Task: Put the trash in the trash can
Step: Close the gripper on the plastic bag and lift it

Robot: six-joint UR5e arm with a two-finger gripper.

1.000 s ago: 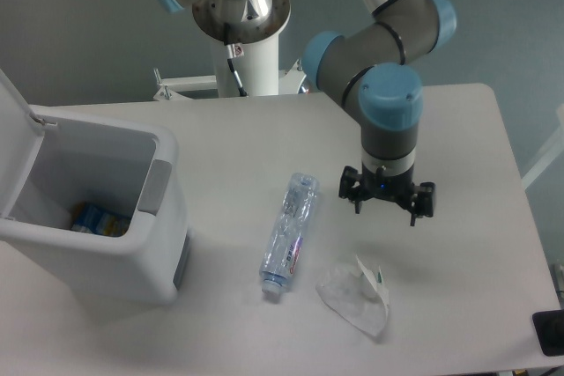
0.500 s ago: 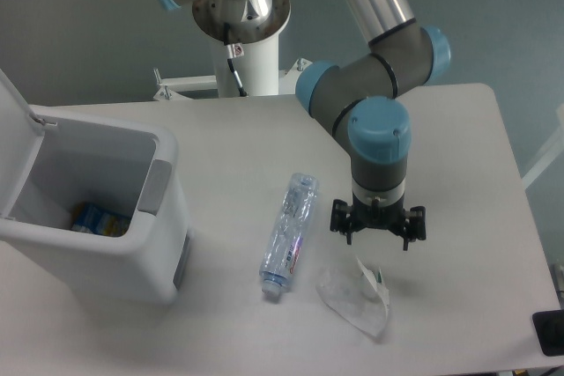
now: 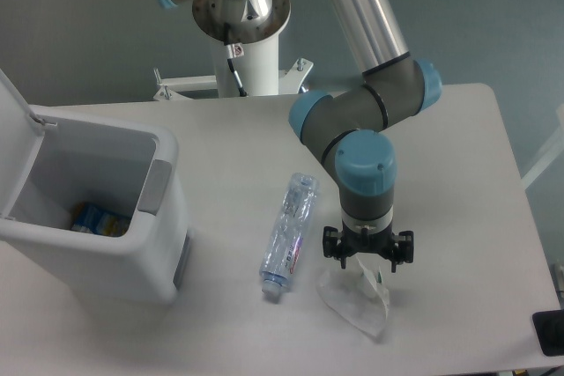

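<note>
Fixed cam shows you the gripper point(image 3: 367, 255) pointing straight down w/ fingers spread wide, nothing between them, right over the top edge of the crumpled white wrapper point(image 3: 355, 298). Whether the tips touch the paper, you can't tell. Wrapper lies on the table point(image 3: 458, 147) near the front edge, small green mark on its upper right. Crushed clear bottle point(image 3: 289, 233) lies just left of the wrapper, cap end toward you, apart from it. Trash can point(image 3: 97, 209) sits at far left, well apart from both, lid point(image 3: 12, 99) swung up, some blue-yellow packaging point(image 3: 99, 218) at the bottom inside.
</note>
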